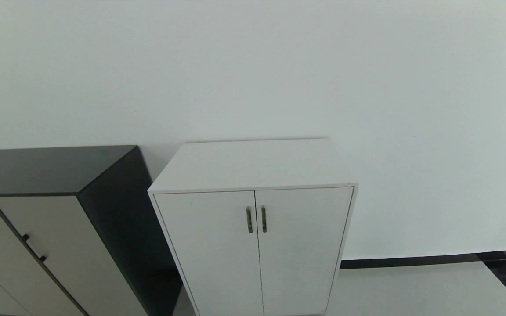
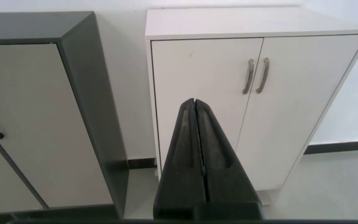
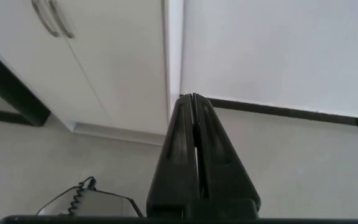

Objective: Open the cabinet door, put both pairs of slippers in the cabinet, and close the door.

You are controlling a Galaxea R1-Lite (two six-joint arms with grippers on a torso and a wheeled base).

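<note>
The white cabinet's [image 1: 253, 166] upright handles [image 1: 249, 219] meet at its centre seam, well ahead of the left gripper [image 2: 195, 109], with the right gripper [image 3: 193, 99] facing its right edge, both pinched closed and empty.

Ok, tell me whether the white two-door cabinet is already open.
No, the white two-door cabinet stands fully shut, its metal handles side by side.

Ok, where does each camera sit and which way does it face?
Head view: on the head, looking forward and down at the white two-door cabinet, a black-sided pale-doored cabinet to its left.
Left wrist view: on the left wrist, facing both cabinet fronts past the shut left gripper.
Right wrist view: on the right wrist, facing the white cabinet's lower right corner and pale floor past the shut right gripper.
Shared: all three show the white cabinet's metal handles, doors closed.
</note>
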